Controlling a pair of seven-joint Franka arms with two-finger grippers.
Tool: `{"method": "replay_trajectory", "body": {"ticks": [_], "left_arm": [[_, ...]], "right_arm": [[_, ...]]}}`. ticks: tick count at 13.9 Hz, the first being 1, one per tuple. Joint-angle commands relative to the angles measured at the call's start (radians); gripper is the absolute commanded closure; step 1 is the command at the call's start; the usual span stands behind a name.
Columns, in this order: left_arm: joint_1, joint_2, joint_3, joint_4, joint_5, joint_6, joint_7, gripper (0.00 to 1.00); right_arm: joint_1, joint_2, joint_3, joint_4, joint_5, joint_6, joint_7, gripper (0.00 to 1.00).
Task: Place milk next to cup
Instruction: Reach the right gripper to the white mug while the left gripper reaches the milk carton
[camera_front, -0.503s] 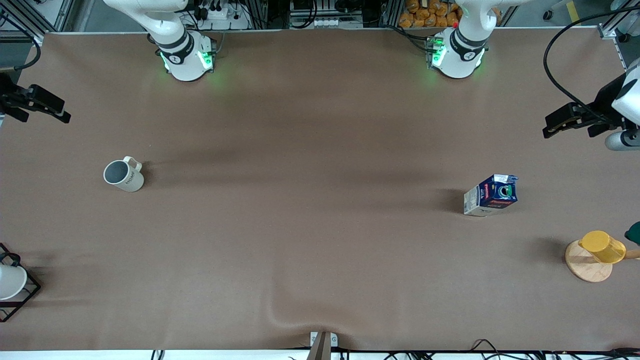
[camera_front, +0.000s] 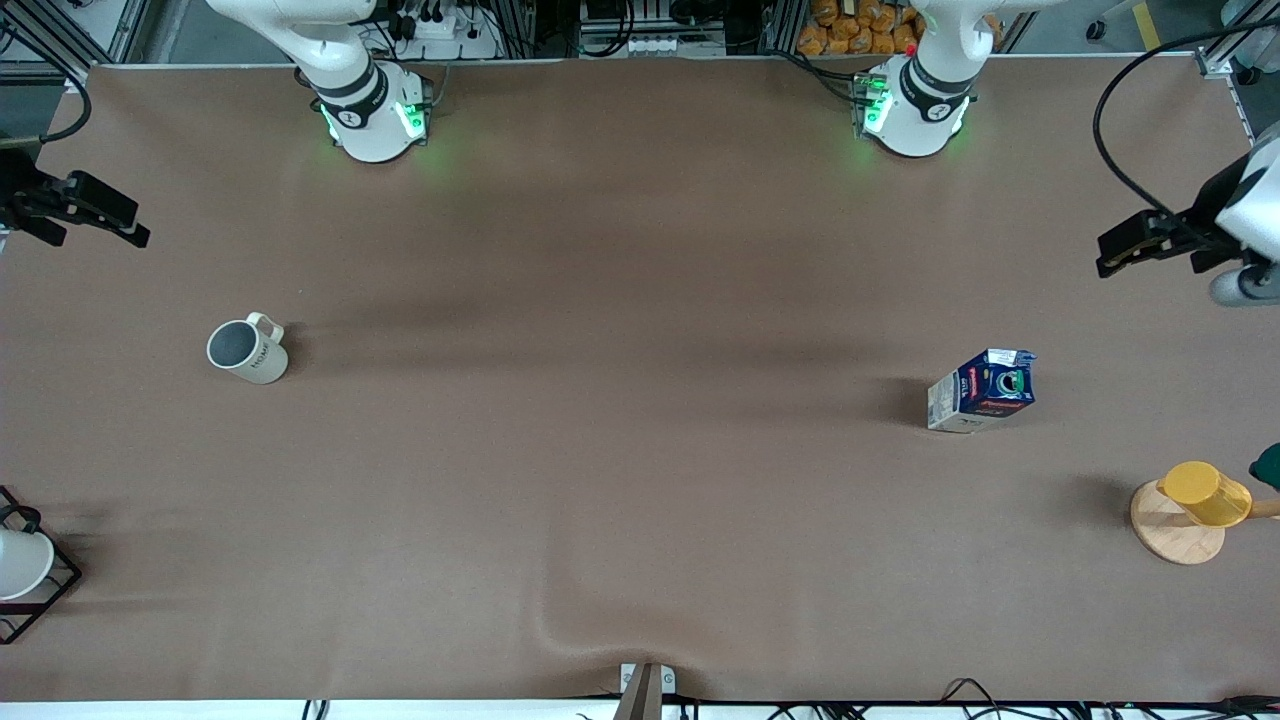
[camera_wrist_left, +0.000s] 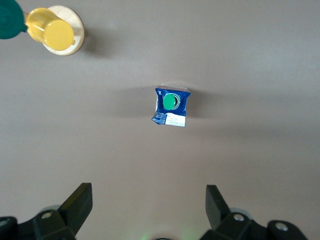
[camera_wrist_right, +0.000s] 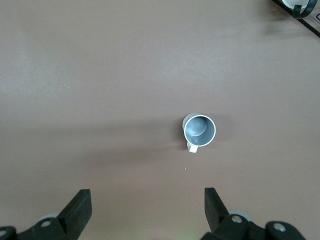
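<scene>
The milk (camera_front: 982, 390), a dark blue carton with a green cap, stands on the brown table toward the left arm's end; the left wrist view shows the milk (camera_wrist_left: 171, 106) from above. The cup (camera_front: 247, 349), an off-white mug with a grey inside, stands toward the right arm's end and also shows as the cup (camera_wrist_right: 199, 130) in the right wrist view. My left gripper (camera_front: 1115, 250) hangs open and empty high over the table's edge at the left arm's end, with its jaws wide (camera_wrist_left: 147, 195). My right gripper (camera_front: 125, 222) hangs open and empty at the right arm's end (camera_wrist_right: 146, 196).
A yellow cup (camera_front: 1203, 493) sits on a round wooden stand (camera_front: 1165, 540) nearer the front camera than the milk. A white cup in a black wire rack (camera_front: 55, 585) stands nearer the front camera than the mug. The tablecloth has a wrinkle (camera_front: 590, 630) by the front edge.
Both grippers have shifted slightly: the left one toward the table's edge, the right one a little toward the table. The milk and the cup have not moved.
</scene>
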Motion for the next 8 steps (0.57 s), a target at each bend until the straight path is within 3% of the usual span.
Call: {"method": "replay_trajectory", "body": {"ticks": [1,3,8], "left_arm": [[-0.034,0.094,-0.032,0.008,0.040,0.013,-0.149,0.00],[-0.025,0.123,-0.036,-0.019,0.039,0.085,-0.174,0.00],[0.018,0.108,-0.037,-0.209,0.028,0.327,-0.127,0.00]], "right_arm": [[0.000,-0.015,-0.001,-0.062,0.014,0.090,0.011,0.00],[-0.014,-0.013,-0.007,-0.162,0.013,0.214,-0.023,0.00],[-0.135,0.025,-0.009,-0.332,0.002,0.428,-0.281,0.00]]}}
